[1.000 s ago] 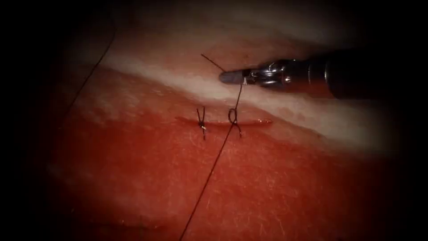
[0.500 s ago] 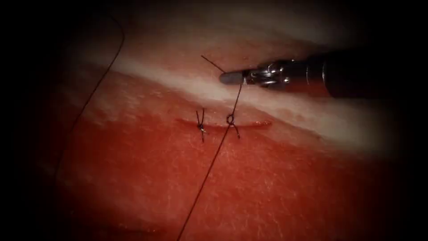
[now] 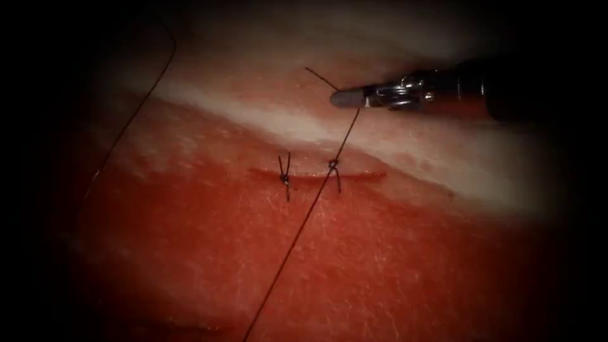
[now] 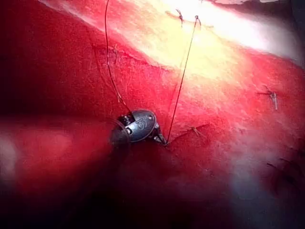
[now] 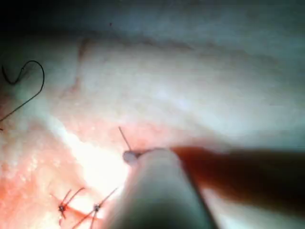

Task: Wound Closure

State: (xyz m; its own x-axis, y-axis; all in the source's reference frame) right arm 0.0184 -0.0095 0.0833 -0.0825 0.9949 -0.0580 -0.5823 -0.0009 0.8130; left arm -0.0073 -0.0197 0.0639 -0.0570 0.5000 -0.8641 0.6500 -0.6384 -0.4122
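Note:
The cut (image 3: 358, 175) runs across the tissue (image 3: 380, 253). A finished stitch (image 3: 285, 177) with short cut ends sits on its left part. A second knot (image 3: 332, 164) sits tight on the cut just right of it. From this knot one strand of thread (image 3: 347, 134) rises to my right tool (image 3: 345, 97), which is shut on it above the cut, with a short tail (image 3: 320, 76) sticking out. The other strand (image 3: 297, 228) runs down and left, taut. My left tool (image 4: 162, 140) is shut on that strand low over the red tissue.
A loose length of thread (image 3: 136, 107) curves over the tissue far left of the cut. A curl of thread (image 5: 33, 71) lies on the pale tissue. Older stitches (image 4: 272, 95) sit elsewhere on the tissue.
My right tool has moved up and to the right with the thread. The open loop at the second stitch has shrunk down to a small tight knot on the cut.

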